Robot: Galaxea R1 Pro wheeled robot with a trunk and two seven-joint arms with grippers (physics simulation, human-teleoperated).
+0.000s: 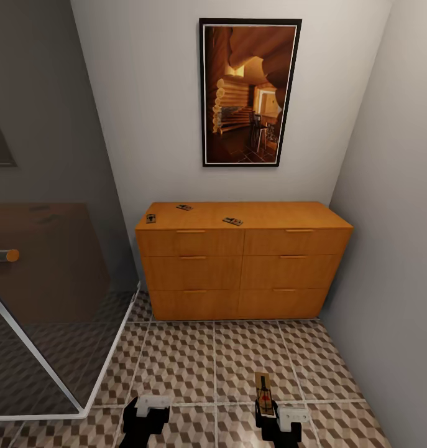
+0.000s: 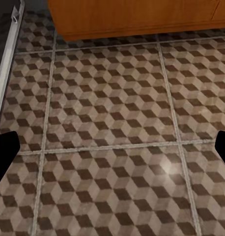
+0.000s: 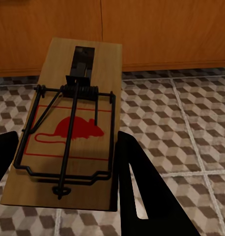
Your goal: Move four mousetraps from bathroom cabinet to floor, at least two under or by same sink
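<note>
The orange-brown cabinet stands against the far wall, all drawers closed. Three mousetraps lie on its flat top: one at the left edge, one further back, one near the middle front. A fourth mousetrap, showing its red mouse mark and wire bar, sits between the fingers of my right gripper, held above the cube-patterned bathroom floor. My left gripper is open and holds nothing; its view looks down on floor tiles and the cabinet's base.
A glass shower enclosure with a pale frame rail takes up the left side. The right wall runs close beside the cabinet. A framed picture hangs above it. Open tiled floor lies between me and the cabinet.
</note>
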